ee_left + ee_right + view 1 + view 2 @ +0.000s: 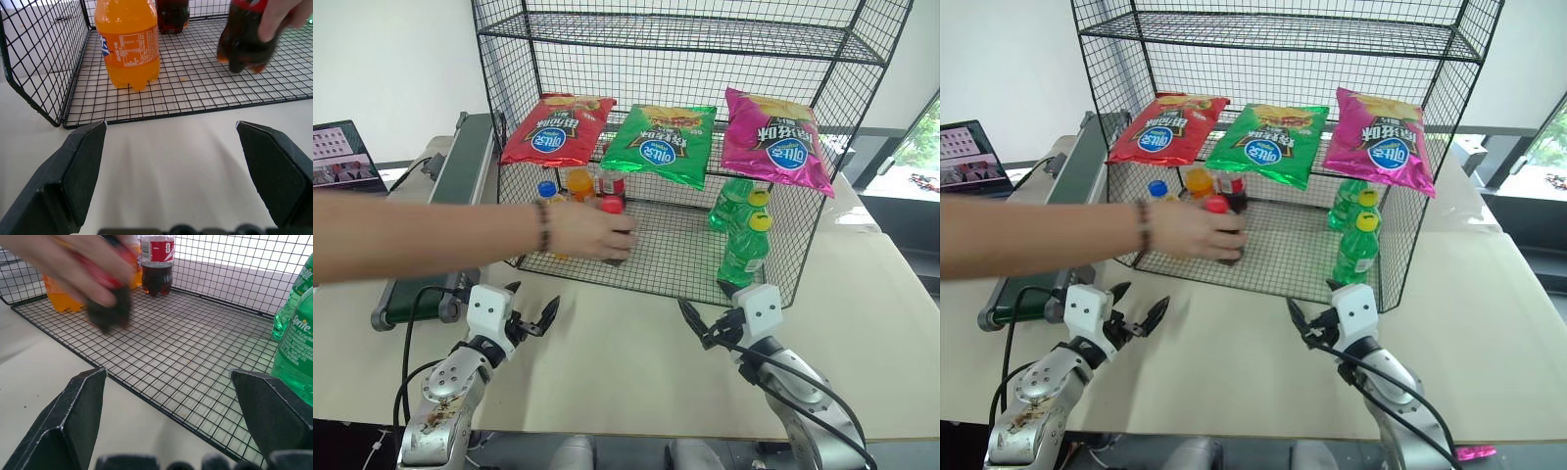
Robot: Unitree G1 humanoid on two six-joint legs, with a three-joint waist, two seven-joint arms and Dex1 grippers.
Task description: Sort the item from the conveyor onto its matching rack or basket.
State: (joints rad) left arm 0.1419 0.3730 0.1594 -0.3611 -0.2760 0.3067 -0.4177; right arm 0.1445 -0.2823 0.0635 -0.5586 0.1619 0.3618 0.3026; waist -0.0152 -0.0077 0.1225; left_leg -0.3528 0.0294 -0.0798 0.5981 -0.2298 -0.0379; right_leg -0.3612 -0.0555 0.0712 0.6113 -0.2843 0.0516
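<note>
Black wire-mesh rack [822, 147], upper centre of the frame: several tiers, front side open, lowest tier's front edge lying on the cream table [636, 362].
Middle tier: three crisp bags, red [556, 129], green [661, 144], pink [775, 139], overhanging the front edge.
Lowest tier, left part: orange soda bottle [128, 44]; a second cola bottle [157, 264] towards the back.
Lowest tier, right part: green bottles [745, 247] with yellow caps, close to the right mesh wall.
Lowest tier, middle: bare mesh between the two groups.
Cola bottle [243, 41], red cap: on the lowest tier, left of centre, gripped by a person's hand [592, 232] reaching in from the left edge of the frame.
Conveyor [460, 186], dark green belt: left of the rack, running from upper left down to the table's left side.
Table in front of the rack: bare strip.
Left gripper [530, 315]: lower left, jaws spread wide, holding nothing, clear of the rack edge.
Right gripper [704, 328]: lower right, jaws spread wide, holding nothing, just short of the rack's front right corner.
</note>
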